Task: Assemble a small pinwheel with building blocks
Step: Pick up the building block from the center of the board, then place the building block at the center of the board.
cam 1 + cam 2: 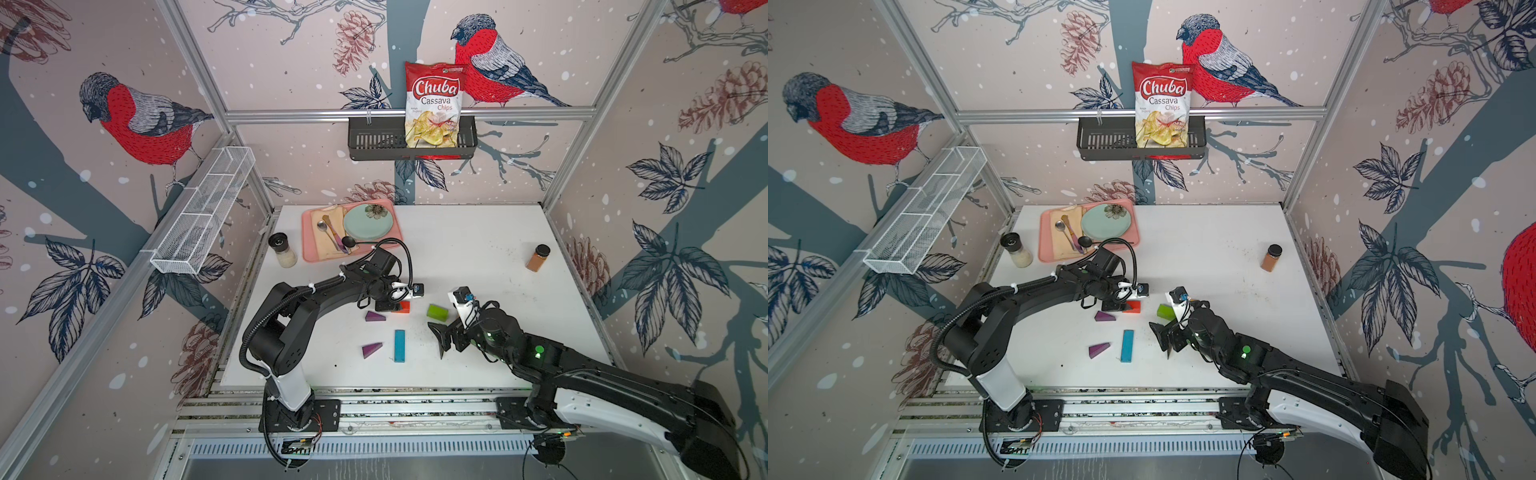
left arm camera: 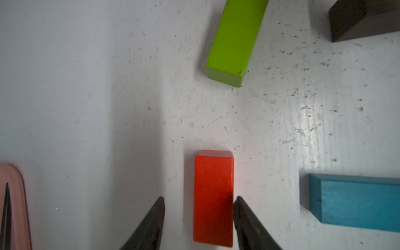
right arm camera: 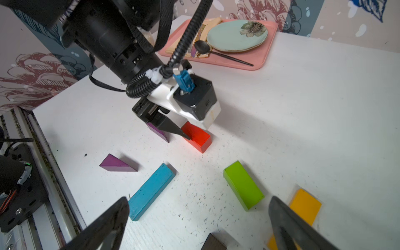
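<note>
The building blocks are seen lying loose on the white desk (image 1: 478, 249), around its middle and toward the front edge; nothing is joined into a pinwheel.

The red cuboid (image 2: 213, 199) is laid flat at the middle of the desk. It is straddled by the left gripper (image 2: 199, 199), whose jaws are set narrow but not closed. One fingertip (image 2: 237, 202) is pressed against a long side of the block, while a gap is left at the other. The block is not lifted.

A purple wedge (image 1: 375, 317) is placed just beside the red cuboid, on its left. The green cuboid (image 1: 437, 312) is set to its right, apart from it. Nearer the front edge, the blue bar (image 1: 400, 345) is laid pointing from front to back, with a second purple wedge (image 1: 371, 349) just beside it on the left.

The right gripper (image 3: 198, 198) is held above the desk near the green cuboid, its jaws spread wide, with nothing held between them. In the right wrist view a yellow bar (image 3: 305, 205) and a dark brown wedge (image 3: 214, 242) are shown close by it; in both top views they are mostly hidden by the arm.

A pink tray (image 1: 307, 232) with a pale green plate (image 1: 368, 222) is kept at the far left corner. A jar of orange spice (image 1: 538, 258) is stood near the right edge.
</note>
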Tool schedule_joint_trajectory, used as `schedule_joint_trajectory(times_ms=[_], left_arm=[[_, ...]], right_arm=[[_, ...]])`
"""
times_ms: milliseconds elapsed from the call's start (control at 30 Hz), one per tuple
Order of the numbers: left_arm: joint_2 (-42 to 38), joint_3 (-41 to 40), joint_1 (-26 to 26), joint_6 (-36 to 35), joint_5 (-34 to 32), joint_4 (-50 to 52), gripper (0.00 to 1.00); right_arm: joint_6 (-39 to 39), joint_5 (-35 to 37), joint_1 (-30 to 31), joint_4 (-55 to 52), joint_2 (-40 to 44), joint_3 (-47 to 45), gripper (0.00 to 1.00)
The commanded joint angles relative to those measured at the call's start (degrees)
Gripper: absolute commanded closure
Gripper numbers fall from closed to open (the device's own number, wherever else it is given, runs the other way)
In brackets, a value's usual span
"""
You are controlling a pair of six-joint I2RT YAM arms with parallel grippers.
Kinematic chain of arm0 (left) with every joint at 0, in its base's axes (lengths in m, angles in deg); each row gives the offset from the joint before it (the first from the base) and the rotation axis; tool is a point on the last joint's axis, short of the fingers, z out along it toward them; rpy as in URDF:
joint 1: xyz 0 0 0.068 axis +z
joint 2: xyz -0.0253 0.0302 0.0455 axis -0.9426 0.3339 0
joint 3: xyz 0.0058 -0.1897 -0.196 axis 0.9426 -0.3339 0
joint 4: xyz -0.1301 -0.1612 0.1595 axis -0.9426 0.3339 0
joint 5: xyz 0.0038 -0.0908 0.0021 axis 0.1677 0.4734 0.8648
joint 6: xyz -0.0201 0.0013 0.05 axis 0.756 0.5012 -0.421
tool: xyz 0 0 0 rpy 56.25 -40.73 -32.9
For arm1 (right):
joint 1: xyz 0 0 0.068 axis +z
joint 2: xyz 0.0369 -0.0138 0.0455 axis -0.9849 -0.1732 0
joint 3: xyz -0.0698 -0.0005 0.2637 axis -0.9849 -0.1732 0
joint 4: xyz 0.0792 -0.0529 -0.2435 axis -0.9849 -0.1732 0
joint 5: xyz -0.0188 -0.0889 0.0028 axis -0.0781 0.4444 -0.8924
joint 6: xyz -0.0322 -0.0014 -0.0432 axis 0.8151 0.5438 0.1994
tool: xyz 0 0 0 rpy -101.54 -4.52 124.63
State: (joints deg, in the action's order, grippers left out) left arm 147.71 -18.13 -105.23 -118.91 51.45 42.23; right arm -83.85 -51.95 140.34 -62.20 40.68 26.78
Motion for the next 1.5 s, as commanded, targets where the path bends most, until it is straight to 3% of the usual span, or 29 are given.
schedule_joint_trajectory(times_ms=[0, 500, 667, 933, 1267, 1467], left_arm=[[1.23, 0.91, -0.33, -0.78, 0.66, 2.17, 0.48], [5.04, 3.50, -1.02, 0.22, 0.66, 4.84, 0.52], [6.64, 5.39, -1.01, 1.12, 0.13, 6.81, 0.58], [13.14, 13.24, -0.85, 3.47, 2.42, 11.79, 0.74], [18.01, 22.90, 2.81, 15.74, 4.26, 11.58, 0.74], [20.19, 23.94, 3.56, 17.41, 4.88, 13.59, 0.74]], right_arm=[[-0.41, 2.95, 0.18, 2.34, 2.07, -1.25, 0.00], [0.80, 4.11, -0.15, 0.92, 4.08, -1.63, 0.00], [1.08, 4.25, -0.38, 0.96, 3.91, -1.63, 0.00], [1.76, 3.58, -1.68, 1.39, 4.34, -1.99, 0.00], [2.18, 1.02, -4.41, 2.58, 4.70, -2.42, 0.01], [2.36, 0.38, -4.88, 2.76, 4.67, -2.62, 0.01]])
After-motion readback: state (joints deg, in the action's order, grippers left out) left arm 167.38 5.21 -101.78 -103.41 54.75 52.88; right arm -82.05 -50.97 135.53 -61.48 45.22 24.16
